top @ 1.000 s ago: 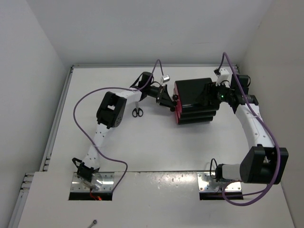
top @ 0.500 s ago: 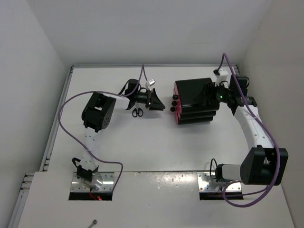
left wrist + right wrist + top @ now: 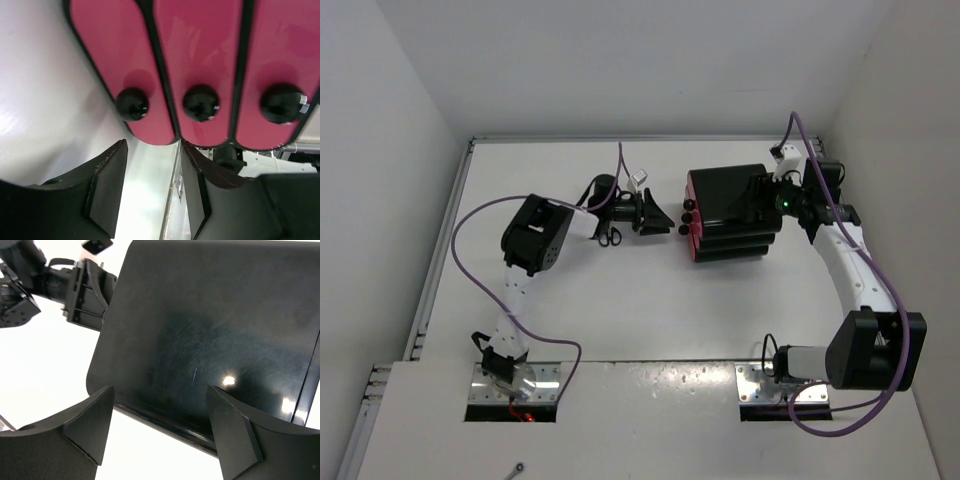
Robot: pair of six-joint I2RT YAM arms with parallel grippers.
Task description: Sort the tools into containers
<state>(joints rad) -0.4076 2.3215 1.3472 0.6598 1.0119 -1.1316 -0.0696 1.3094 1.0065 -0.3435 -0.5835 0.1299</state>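
On the table [image 3: 620, 320], the black-handled scissors [image 3: 609, 237] lie flat, partly under my left arm's wrist. Just beyond them my left tool [image 3: 152, 150] stands open and empty. Its fingers point at the three pink drawers [image 3: 197, 45], all pushed in, with each black knob [image 3: 200, 102] a little way off. My right tool [image 3: 160, 390] is open too, spread over the glossy top of the black box [image 3: 725, 190]. I cannot tell whether it touches.
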